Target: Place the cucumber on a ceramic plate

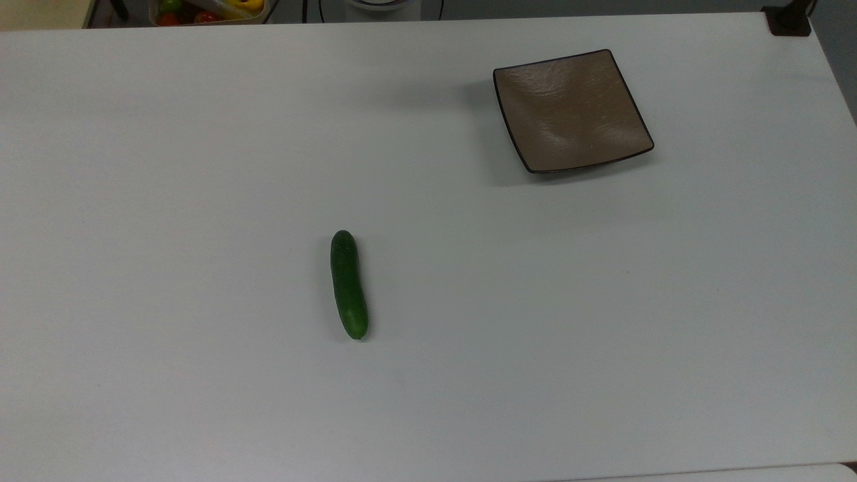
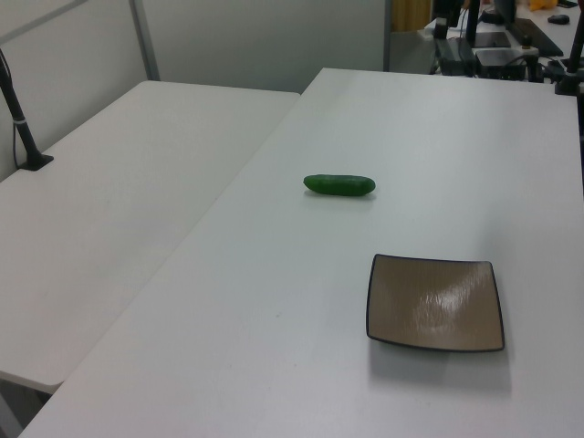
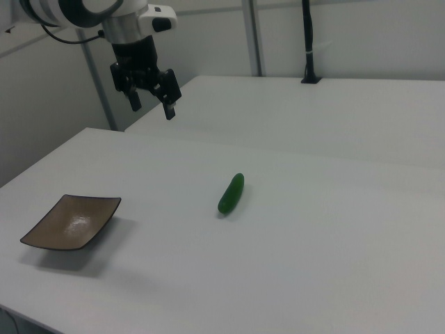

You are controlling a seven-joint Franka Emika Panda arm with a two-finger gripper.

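- cucumber lies flat on the bare white desk, nothing touching it; long axis runs roughly top-to-bottom in the top view, so it sits stable on its side and a pinch across the narrow width looks like the sensible approach
- ceramic plate sits well apart from the cucumber, up and toward the top view's right, nothing on it – task not started as far as placement goes
- in the left view the cucumber is farther from the camera, the plate nearer and toward the left view's right; clear desk between them, so the carry path looks unobstructed
- claw hangs high in the air in the right view, fingers spread apart, holding nothing; it is above the stretch of desk behind the plate and well clear of the cucumber
- raised, open pose reads as a start or ready stance – room to swing over and descend on the cucumber
- plate's corners turn up, so the shallow centre should keep the cucumber from rolling off once released; the fit looks easy, cucumber shorter than the plate's side
- likely risk: glossy rounded skin slipping or rolling if the pinch lands off-centre
- bin of coloured items at the top view's top edge, off the desk, not part of this
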